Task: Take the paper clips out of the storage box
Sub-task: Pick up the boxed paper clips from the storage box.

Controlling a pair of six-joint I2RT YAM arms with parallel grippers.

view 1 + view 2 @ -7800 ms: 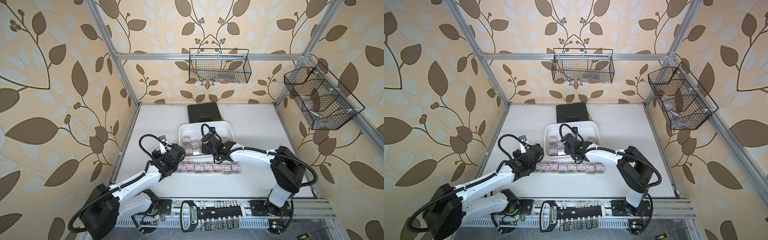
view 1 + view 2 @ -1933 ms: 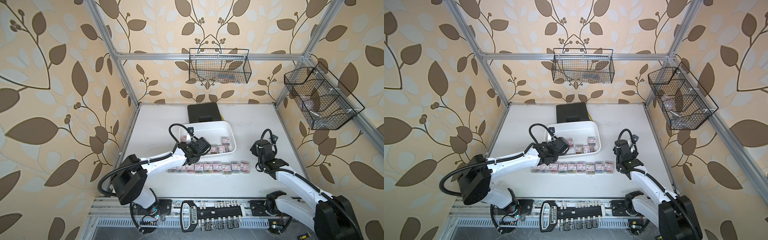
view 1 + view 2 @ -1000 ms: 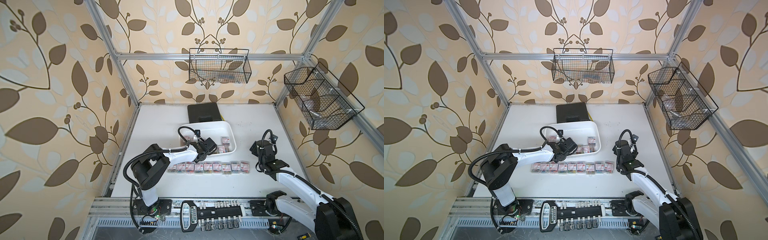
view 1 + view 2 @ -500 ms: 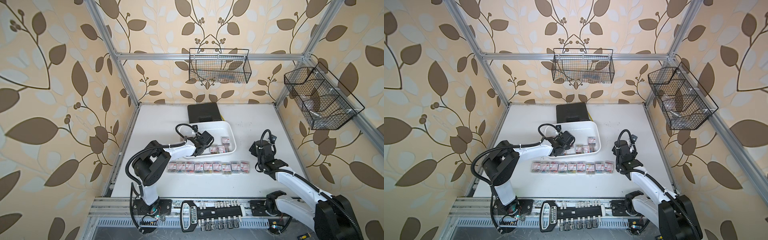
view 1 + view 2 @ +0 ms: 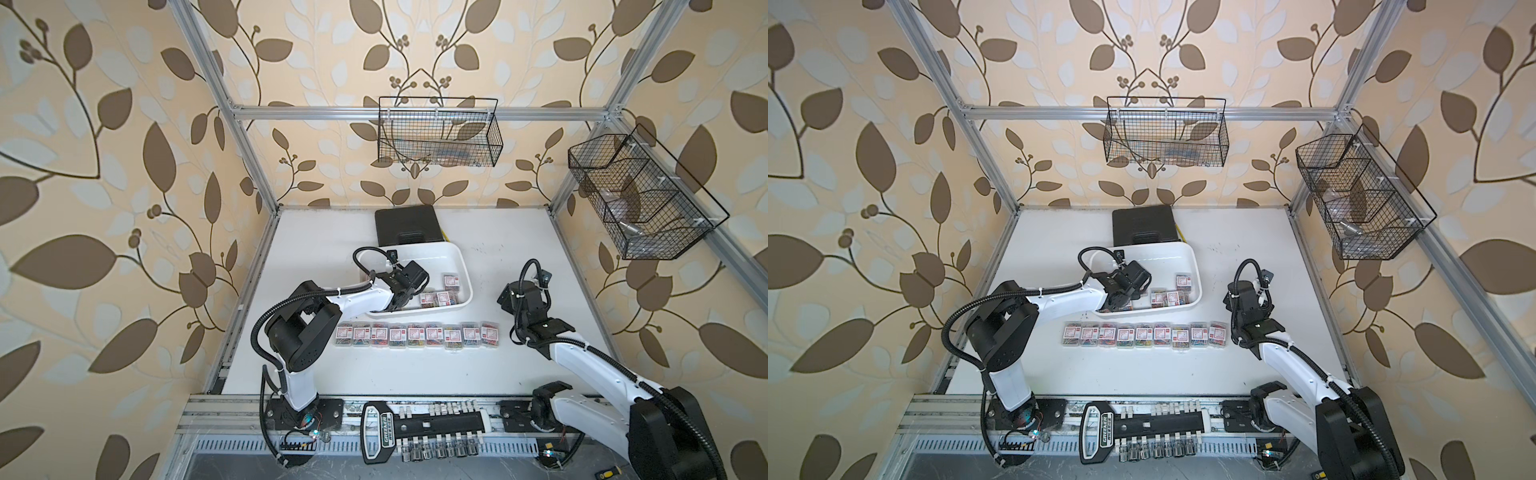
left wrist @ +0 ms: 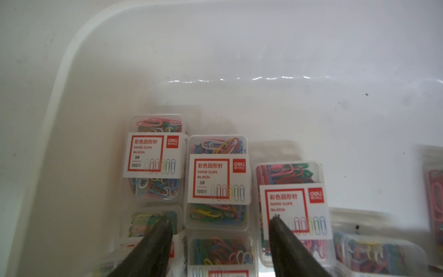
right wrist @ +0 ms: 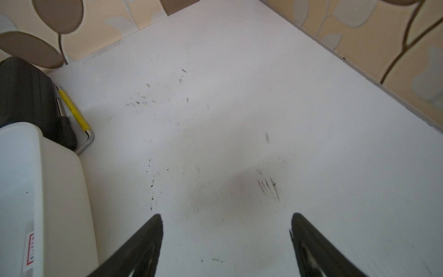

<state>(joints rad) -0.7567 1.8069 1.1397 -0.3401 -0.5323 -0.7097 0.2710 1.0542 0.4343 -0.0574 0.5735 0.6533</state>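
- Since the earliest view my two arms have both moved. My left gripper (image 6: 220, 223) has gone from the table's left side into the storage box (image 5: 432, 259). My right gripper (image 7: 226, 217) has left the box and pulled back over the bare table (image 5: 374, 374).
- My left jaws stand partly apart and hold nothing. They hang low over the paper clips (image 6: 217, 182) packed in the near corner of the storage box, with one box between the fingertips and a neighbour under each tip.
- My right jaws are spread wide and empty, well clear of everything.
- Nine boxes of paper clips (image 5: 415, 336) lie in a row on the table just in front of the storage box. Several more (image 5: 444, 297) are still in the storage box, so I judge the job a little past half done.
- The boxes here touch or overlap, and that is the main risk. If I come down as I stand, a fingertip may land on a neighbour's lid instead of slipping beside the target.
- Closing then could pinch two boxes, or squeeze one out sideways on its slick plastic.
- A hard push could also slide the light storage box into the finished row.
- My wrist cable arches close to the rim and could snag when I lift.
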